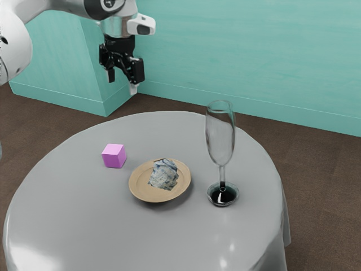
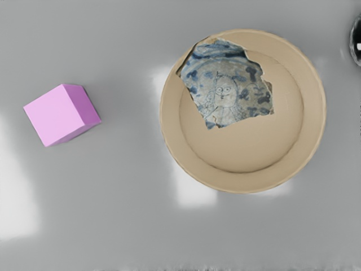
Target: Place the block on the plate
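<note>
Pointing downward, the claw (image 1: 122,83) hangs higher than the table (image 1: 73,209), fingers (image 1: 133,88) spread apart.

Here's the exterior view, set well back at the side of the arm (image 1: 62,4), slanting down across the table (image 1: 62,220) towards the green wall (image 1: 237,51). And in closer comes the wrist view, looking steeply down from the pincer (image 1: 123,78)! Both catch the block (image 2: 56,116), plate (image 2: 242,152), shard (image 2: 225,90) and glass's foot (image 2: 356,42).
</note>
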Controlling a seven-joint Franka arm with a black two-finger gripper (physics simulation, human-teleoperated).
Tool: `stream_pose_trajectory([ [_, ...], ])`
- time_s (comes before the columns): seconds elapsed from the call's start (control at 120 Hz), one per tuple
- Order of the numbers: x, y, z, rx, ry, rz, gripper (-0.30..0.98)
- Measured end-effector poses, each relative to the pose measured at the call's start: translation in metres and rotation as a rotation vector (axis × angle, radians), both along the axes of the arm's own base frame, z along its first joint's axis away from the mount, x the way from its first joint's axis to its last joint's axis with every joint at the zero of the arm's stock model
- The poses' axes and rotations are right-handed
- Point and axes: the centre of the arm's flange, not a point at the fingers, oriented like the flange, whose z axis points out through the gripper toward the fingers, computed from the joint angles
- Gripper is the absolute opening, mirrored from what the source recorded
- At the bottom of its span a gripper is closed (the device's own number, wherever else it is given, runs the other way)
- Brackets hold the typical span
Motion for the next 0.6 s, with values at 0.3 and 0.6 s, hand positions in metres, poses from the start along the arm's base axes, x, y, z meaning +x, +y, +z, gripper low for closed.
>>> stream_pose_trajectory([
  [0.3, 0.051, 0.047, -0.134, 0.054, 0.188, 0.02, 0.68],
  [0.6, 0.088, 0.115, -0.249, -0.032, 0.21, 0.082, 0.69],
])
